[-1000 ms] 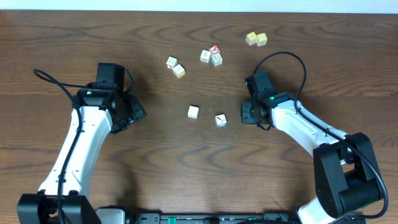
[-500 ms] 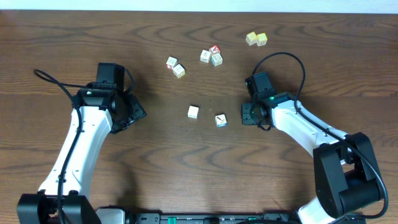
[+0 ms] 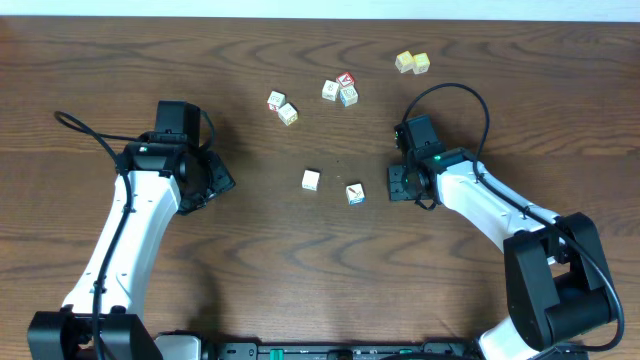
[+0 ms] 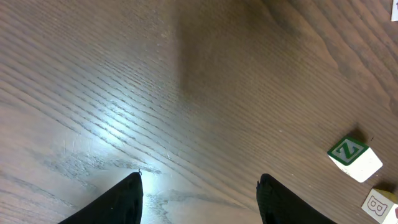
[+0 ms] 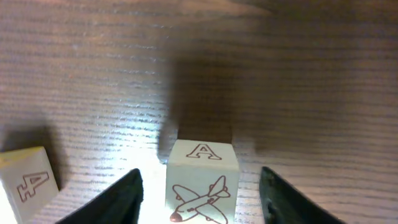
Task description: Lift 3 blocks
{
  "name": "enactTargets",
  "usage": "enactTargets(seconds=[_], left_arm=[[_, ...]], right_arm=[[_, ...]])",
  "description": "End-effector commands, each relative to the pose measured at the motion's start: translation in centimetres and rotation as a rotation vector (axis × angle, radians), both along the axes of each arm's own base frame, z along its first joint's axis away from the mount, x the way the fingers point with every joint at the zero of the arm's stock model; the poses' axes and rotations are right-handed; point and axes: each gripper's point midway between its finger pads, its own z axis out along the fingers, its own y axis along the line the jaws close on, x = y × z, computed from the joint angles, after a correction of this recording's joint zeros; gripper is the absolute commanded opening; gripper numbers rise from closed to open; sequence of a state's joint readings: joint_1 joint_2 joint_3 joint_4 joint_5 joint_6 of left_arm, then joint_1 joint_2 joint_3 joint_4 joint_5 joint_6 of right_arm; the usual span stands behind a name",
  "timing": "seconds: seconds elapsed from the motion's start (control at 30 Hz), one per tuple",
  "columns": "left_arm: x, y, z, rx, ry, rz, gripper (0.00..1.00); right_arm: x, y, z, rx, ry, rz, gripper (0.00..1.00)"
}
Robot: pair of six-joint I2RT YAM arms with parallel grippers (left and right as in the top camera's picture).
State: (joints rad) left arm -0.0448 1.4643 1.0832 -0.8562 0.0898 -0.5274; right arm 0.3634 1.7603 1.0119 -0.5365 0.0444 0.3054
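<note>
A whitish block (image 5: 202, 180) printed with an A and an airplane rests on the table between my right gripper's (image 5: 200, 175) open fingers, with a gap on each side. In the overhead view this block is hidden under the right gripper (image 3: 388, 186). A plain white block (image 3: 311, 180) lies further left, past a blue-edged cube marked 4 (image 5: 28, 183). A yellowish block (image 3: 288, 114) sits farther back beside a white one (image 3: 277, 100). My left gripper (image 3: 222, 182) (image 4: 199, 185) hangs open over bare wood, holding nothing.
A cluster with a red-topped cube (image 3: 345, 80) and a pale yellow pair (image 3: 412, 63) lie at the back. In the left wrist view, a green Z cube (image 4: 354, 158) and a B cube (image 4: 380, 204) lie to the right. The right arm's black cable (image 3: 470, 95) loops above the table.
The right gripper's jaws have spread wider around the airplane block. Arms and blocks stay where they were.
</note>
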Motion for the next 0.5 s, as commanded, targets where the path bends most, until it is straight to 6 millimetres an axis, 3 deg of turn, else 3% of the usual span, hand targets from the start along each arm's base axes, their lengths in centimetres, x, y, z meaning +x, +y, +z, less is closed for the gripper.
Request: enactTargets(seconds=[0.0,0.3,0.47], left_arm=[[0.2,0.4,0.3,0.015,-0.009,0.013,0.60],[0.2,0.4,0.3,0.015,-0.009,0.014,0.59],[0.2,0.4,0.3,0.015,-0.009,0.014,0.59]], right_arm=[[0.3,-0.3,0.2,0.002,0.004,-0.031,0.66],[0.9,0.4,3.9,-0.004,0.043,-0.023,0.69],[0.4,3.9,6.3,0.081,0.069,0.097,0.70]])
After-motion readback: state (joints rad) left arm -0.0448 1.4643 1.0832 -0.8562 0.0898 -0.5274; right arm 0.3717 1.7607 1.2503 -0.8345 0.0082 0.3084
